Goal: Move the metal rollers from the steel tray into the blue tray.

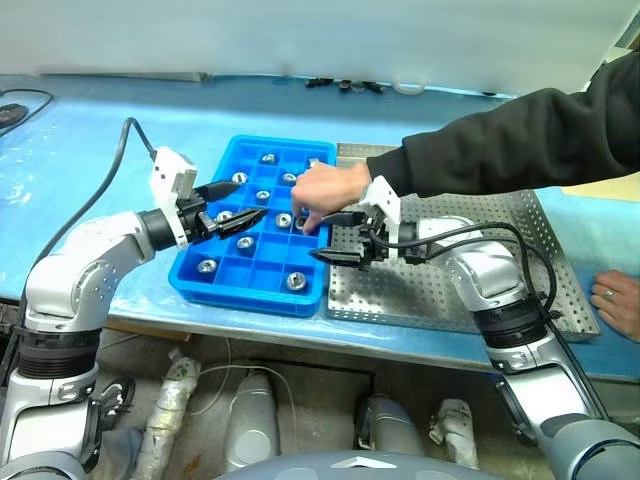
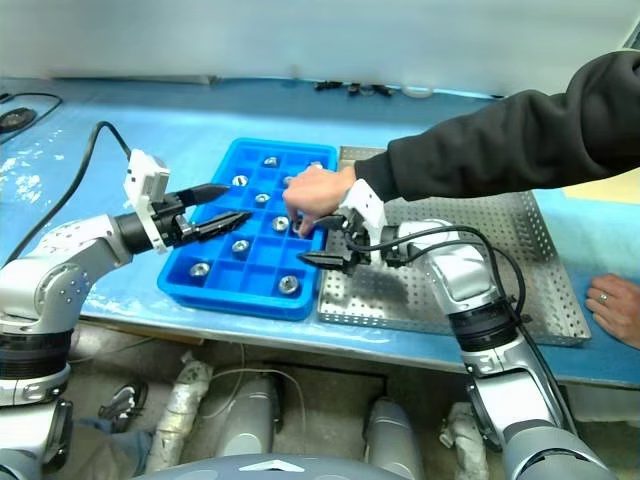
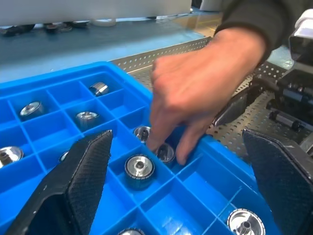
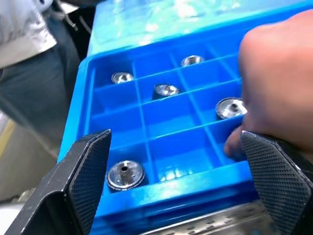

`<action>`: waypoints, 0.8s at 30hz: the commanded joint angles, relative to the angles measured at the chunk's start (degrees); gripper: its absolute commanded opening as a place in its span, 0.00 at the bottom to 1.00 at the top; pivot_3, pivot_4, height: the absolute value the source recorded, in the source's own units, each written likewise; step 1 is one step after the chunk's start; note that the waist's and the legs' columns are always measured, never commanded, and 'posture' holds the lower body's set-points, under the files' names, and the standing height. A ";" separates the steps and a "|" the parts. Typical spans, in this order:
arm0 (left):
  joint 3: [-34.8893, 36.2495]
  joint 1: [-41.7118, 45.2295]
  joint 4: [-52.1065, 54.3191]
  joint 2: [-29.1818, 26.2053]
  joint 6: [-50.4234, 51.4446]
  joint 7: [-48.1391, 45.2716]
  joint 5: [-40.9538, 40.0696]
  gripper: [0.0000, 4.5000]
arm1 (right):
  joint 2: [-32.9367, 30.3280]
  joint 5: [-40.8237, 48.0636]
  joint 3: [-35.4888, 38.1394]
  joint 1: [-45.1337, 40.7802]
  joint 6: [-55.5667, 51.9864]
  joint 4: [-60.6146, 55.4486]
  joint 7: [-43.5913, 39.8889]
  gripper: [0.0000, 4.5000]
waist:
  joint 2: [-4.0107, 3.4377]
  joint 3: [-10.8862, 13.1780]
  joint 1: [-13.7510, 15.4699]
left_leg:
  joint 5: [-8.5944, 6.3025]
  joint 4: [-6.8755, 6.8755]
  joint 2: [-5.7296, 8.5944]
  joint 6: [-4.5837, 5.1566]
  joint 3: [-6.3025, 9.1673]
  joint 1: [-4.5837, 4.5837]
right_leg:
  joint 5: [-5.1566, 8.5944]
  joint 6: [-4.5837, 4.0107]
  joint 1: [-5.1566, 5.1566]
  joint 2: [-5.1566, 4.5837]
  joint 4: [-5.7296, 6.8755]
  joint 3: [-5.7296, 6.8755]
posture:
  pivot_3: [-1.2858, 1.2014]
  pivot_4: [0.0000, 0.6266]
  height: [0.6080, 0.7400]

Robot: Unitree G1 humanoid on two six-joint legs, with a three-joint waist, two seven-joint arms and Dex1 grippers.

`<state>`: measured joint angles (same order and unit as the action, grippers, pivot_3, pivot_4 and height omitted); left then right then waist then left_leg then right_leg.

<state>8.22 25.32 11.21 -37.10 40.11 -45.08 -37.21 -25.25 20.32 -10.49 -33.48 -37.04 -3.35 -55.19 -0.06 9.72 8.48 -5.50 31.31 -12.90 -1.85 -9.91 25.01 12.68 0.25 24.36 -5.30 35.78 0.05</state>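
The blue tray [image 1: 262, 270] lies on the table with several metal rollers in its compartments, such as one roller [image 1: 296, 281] near the front and another [image 3: 139, 167] under the person's fingers. To its right, rim to rim, sits the steel tray [image 1: 450, 300]. My left gripper [image 1: 250, 199] hangs open over the blue tray's left side, holding nothing. At the blue tray's right edge my right gripper [image 1: 320, 236] is open, pointing left. A person's hand [image 1: 325, 190] reaches into the blue tray between the two grippers, its fingertips on a roller.
The person's dark sleeve [image 1: 520, 140] crosses above the steel tray from the right. Their other hand [image 1: 620, 300] rests by that tray's right rim. A blue sheet [image 1: 100, 140] covers the table. Small items [image 1: 345, 85] lie along the far edge.
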 commanded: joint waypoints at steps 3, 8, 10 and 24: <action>-1.99 3.70 -3.12 1.49 -3.42 -2.20 1.80 1.00 | -2.11 2.21 6.80 2.69 -1.81 -5.21 4.47 1.00 | 0.01 0.00 -0.30 | 0.01 0.02 0.03 -0.01 -0.01 -0.01 | -0.01 0.01 -0.02 0.00 -0.01 -0.02 | 0.51 0.24 1.00; -4.21 7.42 -7.79 3.32 -5.74 -4.56 3.69 1.00 | -3.06 2.44 10.10 6.62 -2.75 -7.51 8.43 1.00 | 0.01 -0.01 -1.26 | 0.02 0.01 0.02 -0.02 -0.01 -0.02 | 0.00 0.00 -0.03 0.00 -0.01 -0.02 | 0.49 0.24 1.00; -5.01 9.25 -10.18 4.09 -6.83 -5.63 4.60 1.00 | -3.34 2.59 11.06 8.89 -3.05 -9.07 9.74 1.00 | 0.01 -0.01 -1.63 | 0.02 0.02 0.02 -0.01 -0.02 -0.02 | -0.01 0.00 -0.04 0.00 -0.02 -0.04 | 0.47 0.24 1.00; -7.54 16.85 -20.09 7.42 -11.67 -11.17 8.49 1.00 | -1.29 4.17 12.56 15.74 -4.26 -16.12 16.59 1.00 | 0.01 -0.01 -4.59 | -0.02 0.03 0.04 0.07 -0.09 -0.09 | -0.01 0.00 -0.04 0.01 -0.04 -0.12 | 0.44 0.24 1.00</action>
<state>0.43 40.74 -8.91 -29.57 29.67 -55.48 -28.90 -26.69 23.23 1.31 -17.69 -41.74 -16.74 -39.03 -0.05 9.72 3.90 -5.55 31.34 -12.85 -1.74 -10.01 24.91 12.67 0.24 24.31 -5.29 35.73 -0.07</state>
